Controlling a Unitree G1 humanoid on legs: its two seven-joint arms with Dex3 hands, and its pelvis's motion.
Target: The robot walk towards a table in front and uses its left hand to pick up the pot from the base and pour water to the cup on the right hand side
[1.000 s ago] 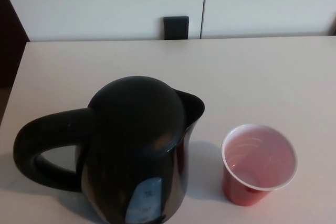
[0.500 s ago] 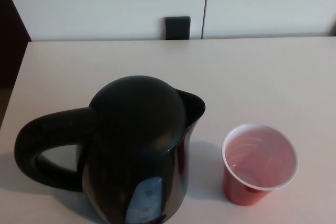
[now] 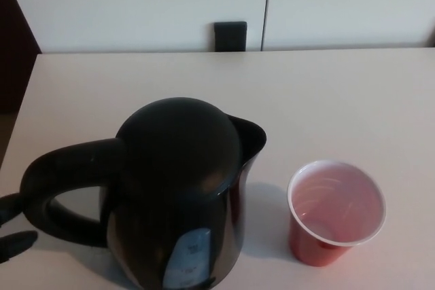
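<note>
A black electric kettle [image 3: 180, 188] stands upright on the white table [image 3: 224, 79], handle [image 3: 58, 188] pointing left and spout toward the right. Its base is hidden below the frame's bottom edge. A red plastic cup [image 3: 333, 212] with a white inside stands upright to the kettle's right, apart from it. My left hand [image 3: 12, 229] enters at the lower left edge, two black fingertips spread just left of the handle, holding nothing. My right hand does not show.
A white cabinet front [image 3: 136, 5] with a black block [image 3: 230, 36] at its foot stands behind the table's far edge. A dark strip [image 3: 13, 45] runs beside the table's left edge.
My left hand's fingertips have come into view at the lower left, close to the kettle's handle. Kettle and cup have not moved.
</note>
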